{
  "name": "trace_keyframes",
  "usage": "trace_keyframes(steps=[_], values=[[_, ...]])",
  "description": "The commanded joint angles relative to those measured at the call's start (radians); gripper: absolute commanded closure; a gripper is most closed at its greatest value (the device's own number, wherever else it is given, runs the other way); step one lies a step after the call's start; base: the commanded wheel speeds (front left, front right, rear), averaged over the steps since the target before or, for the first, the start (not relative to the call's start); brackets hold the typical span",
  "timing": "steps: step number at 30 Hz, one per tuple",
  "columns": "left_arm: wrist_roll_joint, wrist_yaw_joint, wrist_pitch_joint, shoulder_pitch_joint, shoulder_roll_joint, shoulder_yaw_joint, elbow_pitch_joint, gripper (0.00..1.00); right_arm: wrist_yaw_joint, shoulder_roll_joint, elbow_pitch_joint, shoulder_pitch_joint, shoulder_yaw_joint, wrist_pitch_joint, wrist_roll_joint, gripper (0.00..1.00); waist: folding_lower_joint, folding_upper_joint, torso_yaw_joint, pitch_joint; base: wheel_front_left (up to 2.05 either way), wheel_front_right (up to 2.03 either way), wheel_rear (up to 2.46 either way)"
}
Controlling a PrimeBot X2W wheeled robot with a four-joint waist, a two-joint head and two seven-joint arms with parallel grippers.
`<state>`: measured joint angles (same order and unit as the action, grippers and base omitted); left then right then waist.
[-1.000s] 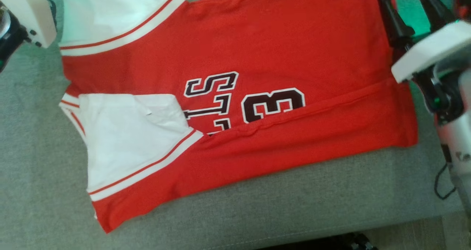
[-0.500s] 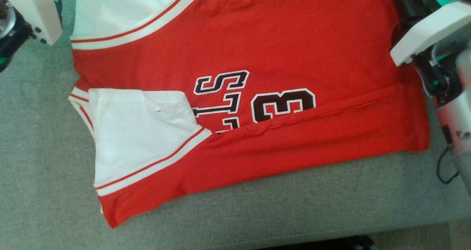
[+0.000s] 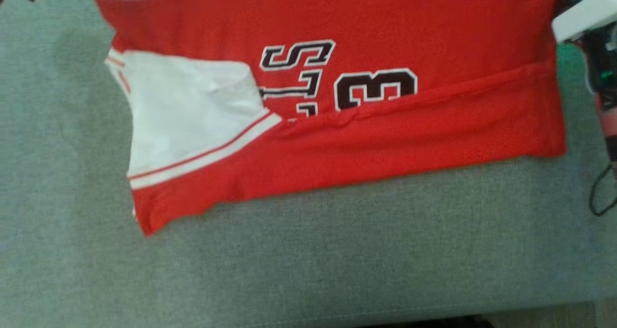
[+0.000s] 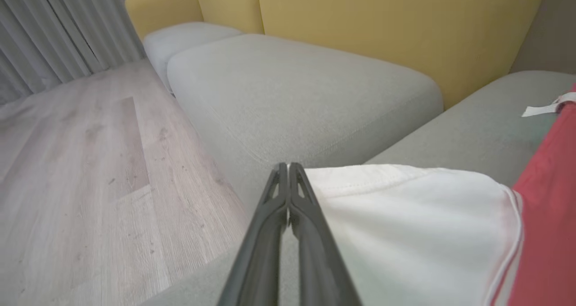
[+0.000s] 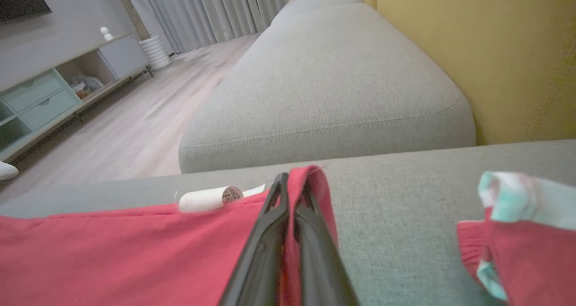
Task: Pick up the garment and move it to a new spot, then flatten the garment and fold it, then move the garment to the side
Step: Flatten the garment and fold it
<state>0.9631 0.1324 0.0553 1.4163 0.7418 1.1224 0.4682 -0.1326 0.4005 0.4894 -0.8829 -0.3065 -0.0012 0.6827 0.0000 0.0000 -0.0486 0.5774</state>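
Right jaws: the right gripper (image 5: 293,182) is closed tight, with a red fold of the garment (image 5: 112,252) pinched between its fingers.
Left jaws: the left gripper (image 4: 288,167) has its fingers pressed together at the corner of the white sleeve (image 4: 405,216) and seems to pinch it.
Garment: red jersey with white sleeves, spread on the grey seat cushion (image 3: 308,260).
Fold: the near red strip (image 3: 409,130) is folded over and partly covers the dark number.
Beside it: its curled white label (image 5: 207,199) at the far edge; a red-and-teal cloth (image 5: 517,234) lies apart.
Behind: a yellow backrest (image 4: 382,27).
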Motion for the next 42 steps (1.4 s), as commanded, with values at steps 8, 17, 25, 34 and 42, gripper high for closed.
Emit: trace_keyframes(steps=[8, 17, 25, 34, 42], values=[[0.025, -0.002, 0.066, -0.049, 0.081, -0.007, -0.091, 1.00, 0.002, 0.088, -0.118, 0.140, 0.027, 0.026, 0.031, 1.00, 0.0000, 0.0000, 0.049, -0.081, 0.00, 0.00, 0.00], [0.070, -0.052, 0.102, -0.292, 0.164, 0.066, -0.256, 1.00, 0.002, 0.140, -0.244, 0.395, 0.131, 0.083, 0.021, 1.00, 0.0000, 0.0000, 0.098, -0.148, 0.00, 0.00, 0.00], [0.079, -0.163, 0.131, -0.487, 0.212, 0.114, -0.428, 1.00, 0.002, 0.113, -0.303, 0.560, 0.215, 0.118, -0.026, 1.00, 0.0000, 0.0000, 0.126, -0.156, 0.00, 0.00, 0.00], [0.058, -0.304, 0.199, -0.622, 0.106, 0.079, -0.437, 0.00, 0.002, 0.023, -0.332, 0.659, 0.284, 0.099, -0.079, 0.00, 0.0000, 0.0000, 0.130, -0.147, 0.00, 0.00, 0.00], [-0.167, -0.440, 0.206, -0.896, -0.127, -0.294, -0.474, 0.00, 0.002, -0.099, -0.313, 0.727, 0.364, -0.037, -0.107, 0.00, 0.0000, 0.0000, 0.157, -0.189, 0.00, 0.00, 0.00]])
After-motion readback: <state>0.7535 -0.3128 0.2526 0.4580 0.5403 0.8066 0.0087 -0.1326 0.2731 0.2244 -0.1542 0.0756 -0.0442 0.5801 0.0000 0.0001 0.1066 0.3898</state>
